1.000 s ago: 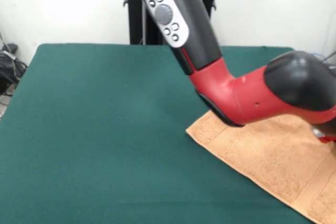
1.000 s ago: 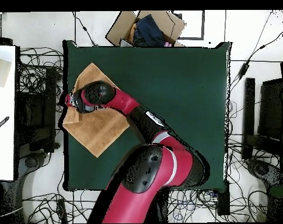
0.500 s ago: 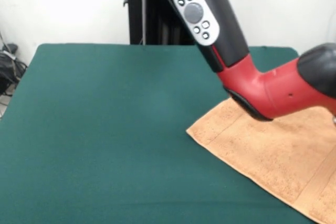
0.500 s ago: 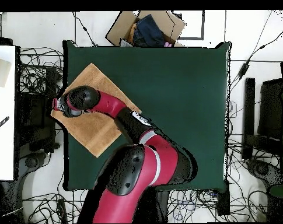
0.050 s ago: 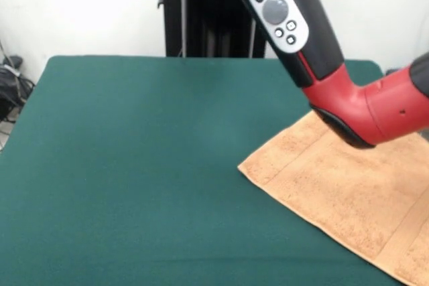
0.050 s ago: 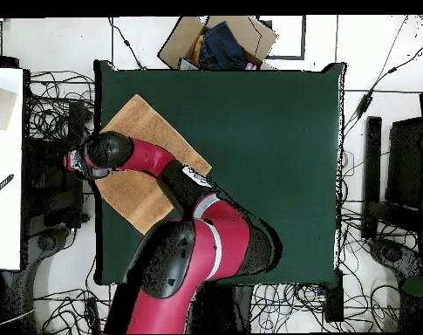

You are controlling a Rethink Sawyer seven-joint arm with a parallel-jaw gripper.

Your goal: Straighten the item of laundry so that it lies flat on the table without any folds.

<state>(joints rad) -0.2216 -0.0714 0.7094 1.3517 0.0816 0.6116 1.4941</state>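
Arm (image 6: pixel 153 161) now farther off one flat towel (image 5: pixel 348 199), one table (image 5: pixel 134 165).

Place: a robotics lab, not a home.
Table: a green felt-covered table (image 6: pixel 267 131) stands between other tables as a test surface.
Floor: tangled black cables (image 6: pixel 53 109) sprawl all around it on pale tiles.
Robot: a red-and-black arm (image 5: pixel 348 92) reaches over the table.
Clutter: an open cardboard box (image 6: pixel 219 42) sits by one edge.
Backdrop: bare white wall (image 5: pixel 80 5).
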